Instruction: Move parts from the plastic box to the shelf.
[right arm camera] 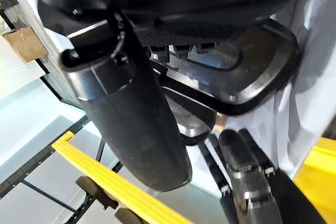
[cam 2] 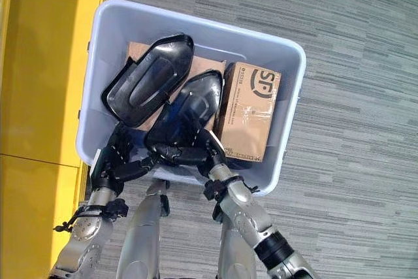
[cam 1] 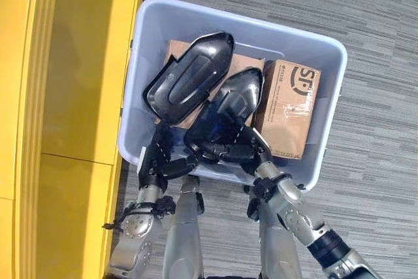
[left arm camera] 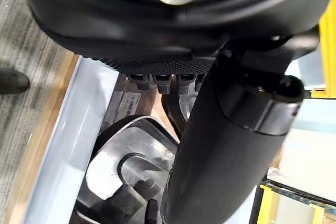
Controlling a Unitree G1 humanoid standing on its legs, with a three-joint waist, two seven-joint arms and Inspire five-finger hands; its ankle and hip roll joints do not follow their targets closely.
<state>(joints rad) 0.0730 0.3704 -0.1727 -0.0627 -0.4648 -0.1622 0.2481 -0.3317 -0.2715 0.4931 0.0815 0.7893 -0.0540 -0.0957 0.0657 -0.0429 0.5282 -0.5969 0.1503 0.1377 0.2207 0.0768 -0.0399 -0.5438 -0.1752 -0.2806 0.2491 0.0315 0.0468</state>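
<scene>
Pale blue plastic box (cam 1: 326,50) on grey carpet holds two glossy black moulded parts (cam 1: 189,78) and brown cardboard cartons (cam 1: 287,109); left hand (cam 1: 157,161) and right hand (cam 1: 225,151) are open beside the nearer part (cam 1: 236,96), inside the box

A pale blue-grey plastic box (cam 1: 330,50) sits open on the floor, just right of the yellow shelf (cam 1: 78,96). Inside it lie two glossy black moulded parts, each long and tapering to a rounded tip. The left part (cam 1: 186,80) rests tilted, its tip toward the far wall. The right part (cam 1: 232,102) lies beside and partly under it, nearer the box's near wall, next to a cardboard carton (cam 1: 287,109).
</scene>
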